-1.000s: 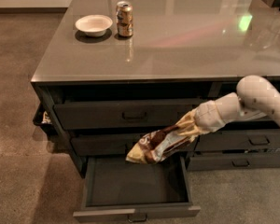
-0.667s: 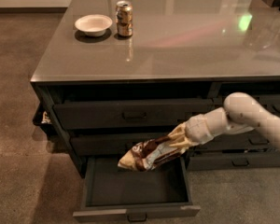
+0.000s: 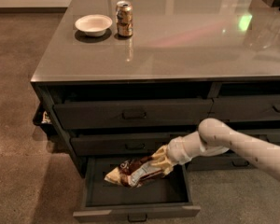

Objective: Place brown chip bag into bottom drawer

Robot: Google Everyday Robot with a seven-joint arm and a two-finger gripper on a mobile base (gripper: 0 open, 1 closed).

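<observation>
The brown chip bag [image 3: 133, 172], crumpled with a pale panel and yellowish ends, hangs above the open bottom drawer [image 3: 136, 210], left end lowest. My gripper [image 3: 161, 161] is shut on the bag's right end, reaching down and left toward the drawer from the right. The white arm [image 3: 233, 146] crosses in front of the right column of drawers. The bottom drawer is pulled out toward the camera, with its small handle at the front edge.
A white bowl [image 3: 94, 24] and a soda can [image 3: 124, 18] stand on the grey countertop [image 3: 186, 45] at the back left. The two drawers above [image 3: 130, 112] are closed. A small object [image 3: 44, 118] sits by the cabinet's left side on the floor.
The arm has lowered and moved left, carrying the chip bag from above the drawer front down toward the open bottom drawer.
</observation>
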